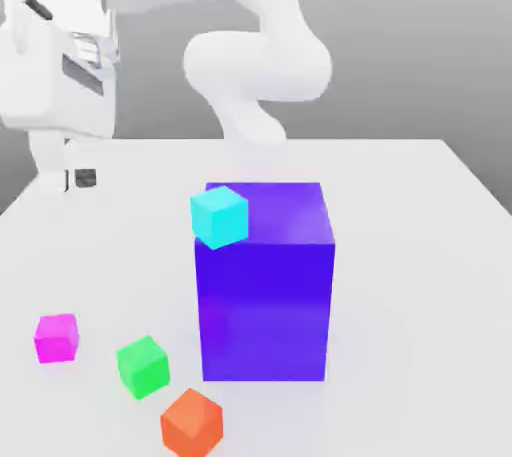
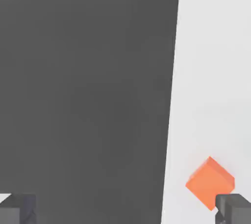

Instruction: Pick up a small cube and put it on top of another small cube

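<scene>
The small magenta cube point(image 1: 56, 337) lies on the white table point(image 1: 400, 245) near the front, at the exterior view's left. My gripper point(image 1: 76, 178) hangs high over the table's far left corner, well away from the cube and with nothing in it. In the hand view the gripper point(image 2: 125, 211) is open, its dark fingertips point(image 2: 234, 209) standing wide apart. A green cube point(image 1: 142, 365) and an orange cube point(image 1: 192, 422) lie to the right of the magenta one. In the hand view an orange cube point(image 2: 210, 183) sits on the table close to one fingertip.
A big blue-purple block point(image 1: 265, 280) stands mid-table. A cyan cube point(image 1: 219, 215) shows at its upper left corner; I cannot tell what it rests on. The white arm rises behind. The hand view shows the table point(image 2: 211, 71) edge against dark grey floor point(image 2: 83, 95).
</scene>
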`<move>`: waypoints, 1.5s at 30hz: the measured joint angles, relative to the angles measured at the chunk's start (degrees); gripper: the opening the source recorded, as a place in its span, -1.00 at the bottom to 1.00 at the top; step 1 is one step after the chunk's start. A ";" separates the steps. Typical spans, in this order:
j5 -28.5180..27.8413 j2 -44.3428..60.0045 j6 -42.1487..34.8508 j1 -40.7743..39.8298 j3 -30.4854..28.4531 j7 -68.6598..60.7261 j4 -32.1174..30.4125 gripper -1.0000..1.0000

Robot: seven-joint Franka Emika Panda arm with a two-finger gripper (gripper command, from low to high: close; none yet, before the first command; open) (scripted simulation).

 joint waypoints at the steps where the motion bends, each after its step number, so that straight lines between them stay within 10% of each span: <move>1: 0.05 1.19 0.61 -0.65 -0.10 2.71 -0.40 0.00; 21: -7.67 19.82 11.79 -9.02 -7.18 54.93 -7.64 0.00; 27: 0.06 33.18 21.54 -8.91 -7.66 55.81 -6.21 0.00; 28: 0.74 34.36 22.45 -9.75 -6.68 55.36 -5.98 -1.00; 45: -1.70 22.75 12.80 3.34 -19.70 56.08 -8.62 -1.00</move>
